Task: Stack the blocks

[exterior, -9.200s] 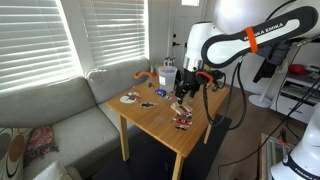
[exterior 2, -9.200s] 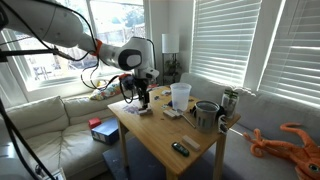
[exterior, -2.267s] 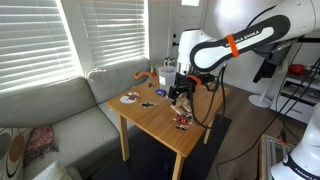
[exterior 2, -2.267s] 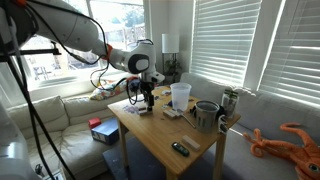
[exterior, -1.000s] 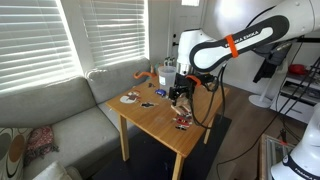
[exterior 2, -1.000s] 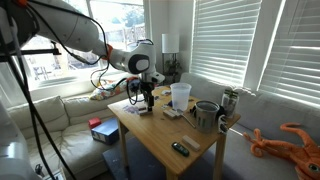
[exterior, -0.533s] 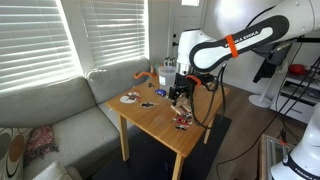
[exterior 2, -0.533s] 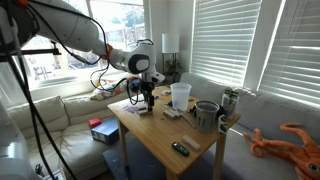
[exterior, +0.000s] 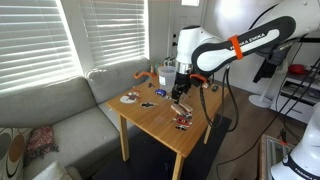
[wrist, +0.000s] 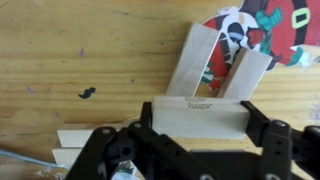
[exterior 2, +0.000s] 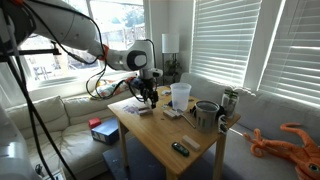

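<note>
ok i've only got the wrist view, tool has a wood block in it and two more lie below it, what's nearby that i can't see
observer: a white cup stands on the table, just beside the tool that holds your block.
operator: anything past the cup
observer: a grey metal pot stands further along the table, on the far side of the cup from the tool.
operator: and near the table edge
observer: a small dark object lies near the edge, well away from the tool.
</note>
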Action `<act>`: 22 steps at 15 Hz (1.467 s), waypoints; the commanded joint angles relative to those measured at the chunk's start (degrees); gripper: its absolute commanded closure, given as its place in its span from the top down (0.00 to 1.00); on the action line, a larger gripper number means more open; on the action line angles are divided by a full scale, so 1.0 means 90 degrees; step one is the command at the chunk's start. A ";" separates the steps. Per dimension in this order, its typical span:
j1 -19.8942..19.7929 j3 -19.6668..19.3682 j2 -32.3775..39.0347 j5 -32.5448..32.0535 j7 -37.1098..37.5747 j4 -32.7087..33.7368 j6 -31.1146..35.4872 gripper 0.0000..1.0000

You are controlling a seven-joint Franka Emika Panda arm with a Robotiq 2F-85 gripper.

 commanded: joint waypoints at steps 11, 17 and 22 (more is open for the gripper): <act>0.0182 0.0096 -0.0106 -0.0165 -0.3754 0.0201 -0.0350 0.61; 0.0204 0.0120 0.0062 -0.0157 -0.4361 0.0551 -0.0877 0.61; 0.0295 0.0205 0.0167 -0.0280 -0.5147 0.0618 -0.0858 0.61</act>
